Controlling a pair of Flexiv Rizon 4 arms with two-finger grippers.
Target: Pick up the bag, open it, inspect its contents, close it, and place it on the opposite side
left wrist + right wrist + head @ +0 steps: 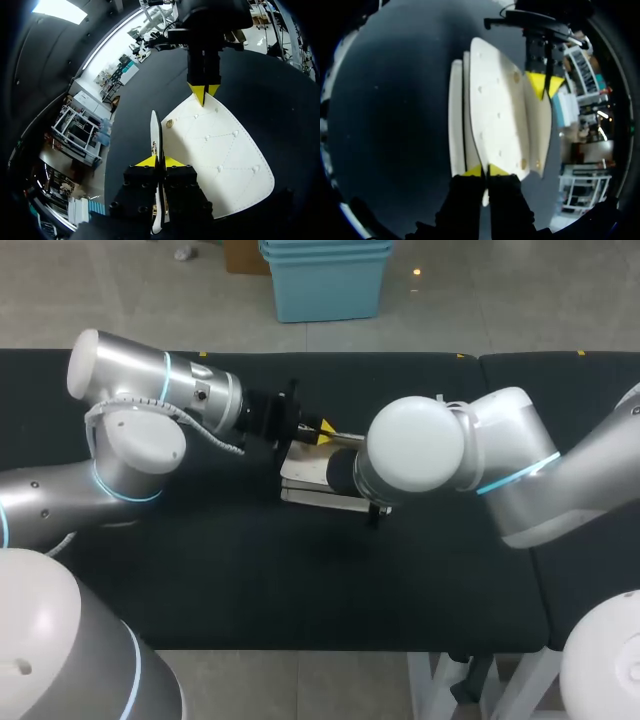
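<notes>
Gripping from opposite ends, both arms hold the white quilted, stud-dotted flat bag over the middle of the black cloth-covered table. Contact w/ the table surface cannot be told.

L gripper: fingers narrow, pinched on a thin white panel of the bag seen edge-on, one yellow tip per side.

R gripper: fingers narrow, clamped on the rim of the broad studded panel, at the end opposite the L gripper.

The two panels stand apart; further white layers lie beside them in the R wrist view.

Head view: R gripper is hidden under the white joint of the R arm. The L arm comes in from the left, yellow tips at the bag's far edge.
</notes>
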